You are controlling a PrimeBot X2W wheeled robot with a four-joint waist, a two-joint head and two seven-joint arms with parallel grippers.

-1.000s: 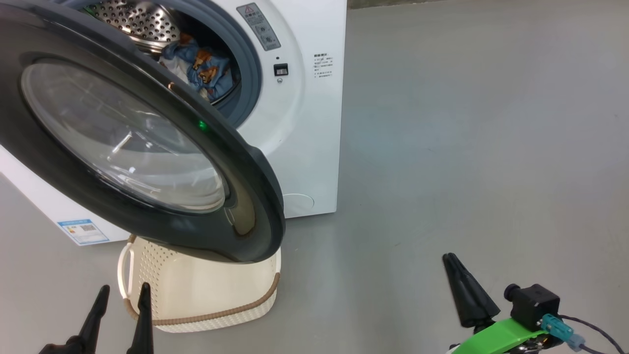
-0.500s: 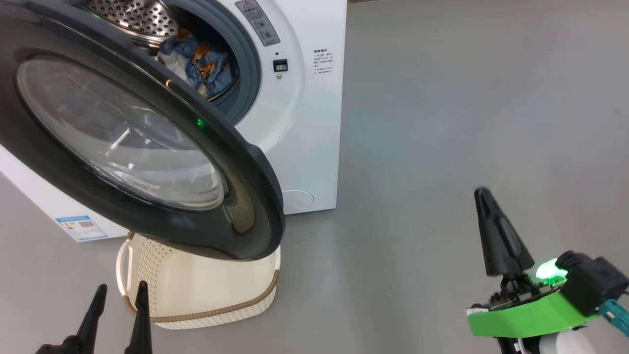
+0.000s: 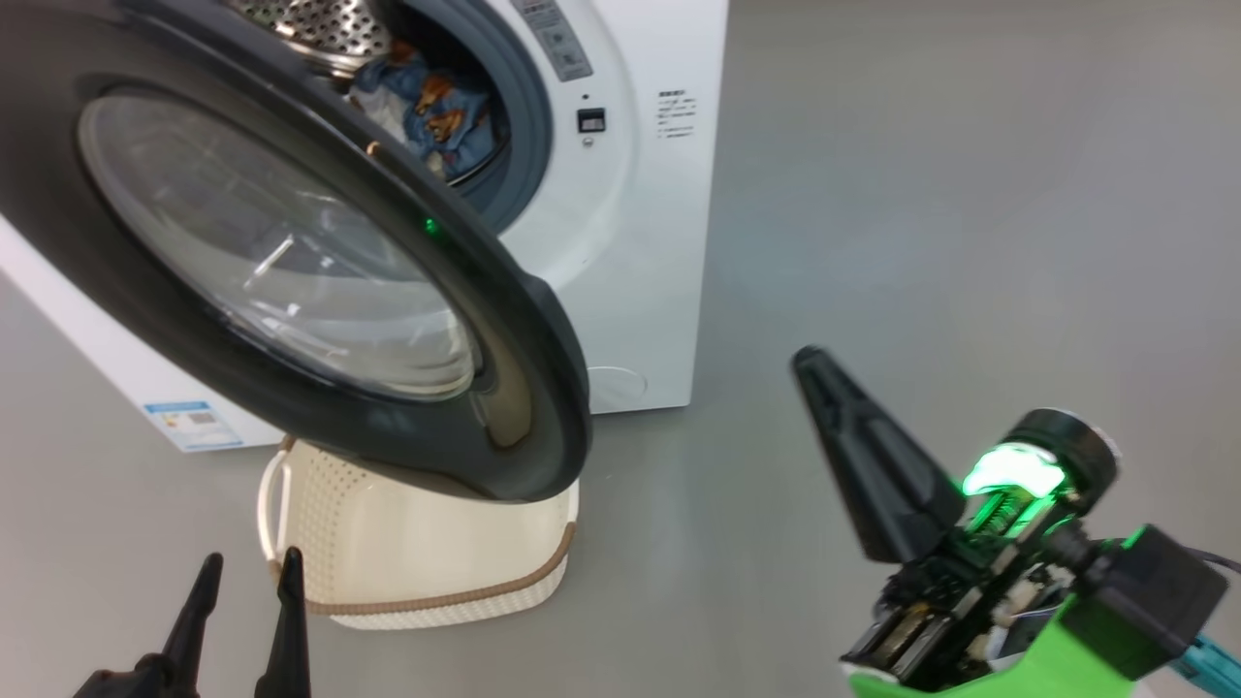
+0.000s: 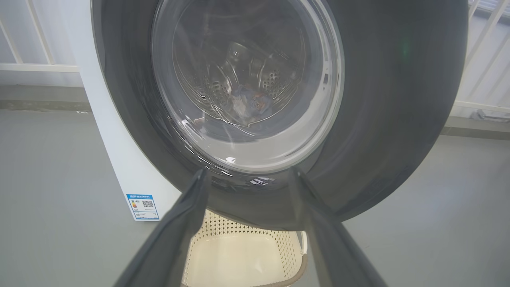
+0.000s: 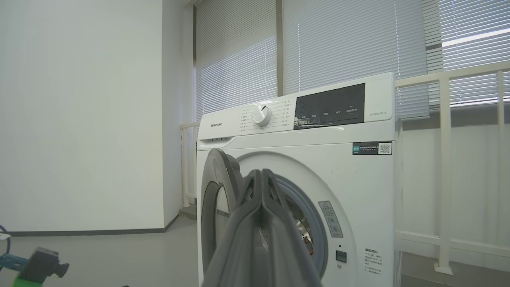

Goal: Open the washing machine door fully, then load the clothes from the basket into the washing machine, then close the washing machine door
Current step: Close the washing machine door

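The washing machine (image 3: 630,242) stands at the upper left, and its door (image 3: 291,262) is swung open toward me, black frame and glass bowl facing out. Blue clothes (image 3: 436,107) with orange prints lie in the steel drum; they also show through the door glass (image 4: 249,103). The cream basket (image 3: 427,553) sits on the floor under the door's lower edge, and its visible inside (image 4: 239,255) is bare plastic. My left gripper (image 3: 249,562) is open just left of the basket, pointing at the door (image 4: 390,99). My right gripper (image 3: 810,361) is shut on nothing, raised to the right of the door (image 5: 217,191).
Grey floor (image 3: 970,194) stretches open to the right of the machine. A white railing (image 5: 442,199) and window blinds (image 5: 350,40) stand behind the machine, with a white wall (image 5: 79,119) to its left. A blue label (image 4: 142,206) marks the machine's lower side.
My right gripper has risen and swung left toward the door's free edge, its fingers pressed fully together. The head camera shifted a little. My left gripper has kept its place, open.
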